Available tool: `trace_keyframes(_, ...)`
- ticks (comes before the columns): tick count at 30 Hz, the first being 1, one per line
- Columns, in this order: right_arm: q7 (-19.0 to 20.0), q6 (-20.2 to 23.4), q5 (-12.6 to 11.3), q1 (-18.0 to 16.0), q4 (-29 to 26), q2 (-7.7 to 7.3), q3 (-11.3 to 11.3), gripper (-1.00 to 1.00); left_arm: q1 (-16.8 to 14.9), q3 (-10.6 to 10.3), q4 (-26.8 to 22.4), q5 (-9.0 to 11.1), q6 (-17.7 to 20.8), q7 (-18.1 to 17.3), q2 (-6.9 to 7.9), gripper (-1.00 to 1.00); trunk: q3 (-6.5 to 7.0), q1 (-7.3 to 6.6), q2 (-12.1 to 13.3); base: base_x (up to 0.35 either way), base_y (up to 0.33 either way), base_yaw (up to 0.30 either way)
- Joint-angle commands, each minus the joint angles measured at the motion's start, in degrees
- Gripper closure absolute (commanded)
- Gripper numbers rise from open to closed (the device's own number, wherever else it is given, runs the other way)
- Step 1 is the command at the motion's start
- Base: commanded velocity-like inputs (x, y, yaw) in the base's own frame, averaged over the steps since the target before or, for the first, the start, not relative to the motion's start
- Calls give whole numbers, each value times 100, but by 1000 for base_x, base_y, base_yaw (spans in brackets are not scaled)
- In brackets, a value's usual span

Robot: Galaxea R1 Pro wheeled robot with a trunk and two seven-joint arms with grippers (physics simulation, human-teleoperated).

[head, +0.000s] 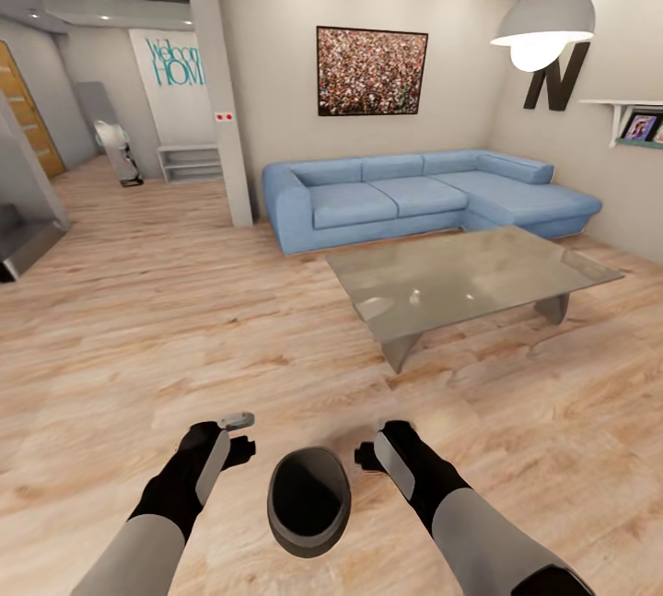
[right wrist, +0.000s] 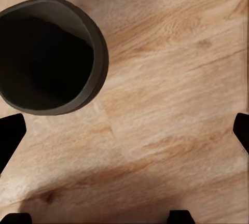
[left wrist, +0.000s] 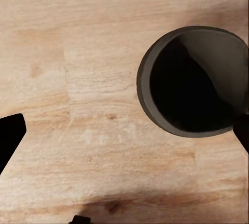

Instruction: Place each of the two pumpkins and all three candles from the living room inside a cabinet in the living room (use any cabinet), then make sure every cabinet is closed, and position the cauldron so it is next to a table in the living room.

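Note:
The cauldron is a small round black pot with a dark hollow. It stands on the wooden floor just in front of me, between my two arms. My left gripper hovers to its left, and the left wrist view has the pot under one open finger. To the pot's right is my right gripper, its fingers spread wide beside the cauldron. Neither holds anything. The grey glossy table stands ahead to the right. Pumpkins, candles and cabinet are out of view.
A blue sectional sofa sits behind the table against the back wall. A white pillar rises at centre left, and a pendant lamp hangs at upper right. Bare wood floor stretches ahead and left.

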Motion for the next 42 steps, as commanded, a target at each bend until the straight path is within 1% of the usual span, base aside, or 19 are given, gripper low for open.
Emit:
trace_keyframes(1, -3, -31, -3, 0, 2, 0, 0, -100, 1, -7, 0, -9, 0, -1, -40, -100, 0, 0, 0, 118, -68, 0)
trace_keyframes(4, -4, -58, -3, 0, 3, 0, 3, -100, 2, -18, 0, -14, -1, -6, -90, -100, 0, 0, 0, 58, -34, 0)
trace_keyframes(13, 11, -89, 8, 8, -53, 0, 41, -100, 4, -23, 0, -16, 2, -11, -111, -100, -1, 0, 0, 8, -5, 8)
trace_keyframes(26, 18, -79, 6, 8, -57, 0, 52, -100, 2, -27, 0, -16, -1, -11, -114, -100, -1, 0, 0, 0, 0, 248)
trace_keyframes(30, 19, -83, 9, 8, -57, 0, 52, -100, 2, -31, 5, -16, -1, -12, -114, -100, -1, 0, 0, 42, 0, 86)
trace_keyframes(38, 27, -79, 12, 11, -57, 0, 66, -100, 4, -33, 1, -16, -1, -12, -126, -100, -1, 0, 0, 165, 0, 10)
trace_keyframes(42, 27, -80, 14, 13, -57, 0, 64, -100, 5, -36, 2, -16, -1, -12, -129, -100, -73, 88, -160, 13, 0, 0)
